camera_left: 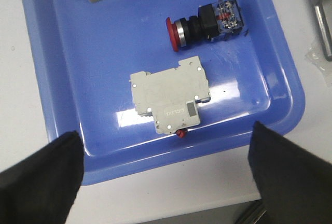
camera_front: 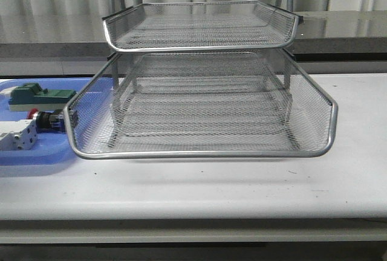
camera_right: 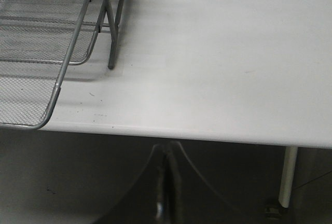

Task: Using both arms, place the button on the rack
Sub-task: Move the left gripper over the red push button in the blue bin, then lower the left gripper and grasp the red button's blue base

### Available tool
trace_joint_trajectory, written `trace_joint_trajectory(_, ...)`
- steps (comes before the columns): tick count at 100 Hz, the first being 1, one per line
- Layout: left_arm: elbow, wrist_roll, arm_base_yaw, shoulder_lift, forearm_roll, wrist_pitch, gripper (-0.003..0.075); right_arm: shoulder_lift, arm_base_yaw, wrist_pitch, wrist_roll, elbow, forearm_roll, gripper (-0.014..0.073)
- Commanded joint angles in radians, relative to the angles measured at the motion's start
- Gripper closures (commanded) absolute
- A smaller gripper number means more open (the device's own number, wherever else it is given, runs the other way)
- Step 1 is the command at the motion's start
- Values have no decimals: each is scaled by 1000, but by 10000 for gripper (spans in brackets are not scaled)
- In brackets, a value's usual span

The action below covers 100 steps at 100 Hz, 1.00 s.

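The button [camera_left: 205, 23] lies on its side in the blue bin [camera_left: 67, 68], red head pointing away from the rack [camera_left: 317, 11]; the front view shows it [camera_front: 46, 119] at the far left, beside the rack's lower tray [camera_front: 199, 152]. My left gripper [camera_left: 165, 146] hovers over the bin's near rim, open, its black fingers [camera_left: 44, 177] wide apart with nothing between them; the button sits beyond a white block. My right gripper [camera_right: 167, 154] is shut and empty, well above table height, to the right of the rack [camera_right: 49, 37]. Neither arm appears in the front view.
A white terminal block [camera_left: 168, 97] lies in the bin between my left gripper and the button. A green-and-beige block [camera_front: 37, 96] sits at the bin's far end. The white table [camera_right: 223, 53] stretches right of the rack. A table leg [camera_right: 287, 177] stands below.
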State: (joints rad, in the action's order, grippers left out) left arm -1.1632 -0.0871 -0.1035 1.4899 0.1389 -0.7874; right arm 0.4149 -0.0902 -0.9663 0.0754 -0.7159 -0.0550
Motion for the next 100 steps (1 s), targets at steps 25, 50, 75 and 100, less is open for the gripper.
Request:
trace_joint_trajectory(25, -94, -179, -5, 33, -9, 159, 103, 7, 4, 63, 4, -32, -11, 664)
trace_joint_trajectory(50, -294, -486, -5, 228, -112, 7, 103, 7, 4, 63, 4, -32, -11, 664)
trace_joint_trajectory(75, -509, -712, -5, 423, -207, -135, 103, 7, 4, 63, 4, -32, -11, 664)
trace_joint_trajectory(100, -643, -800, -5, 555, -213, -199, 103, 7, 4, 63, 4, -32, -11, 664)
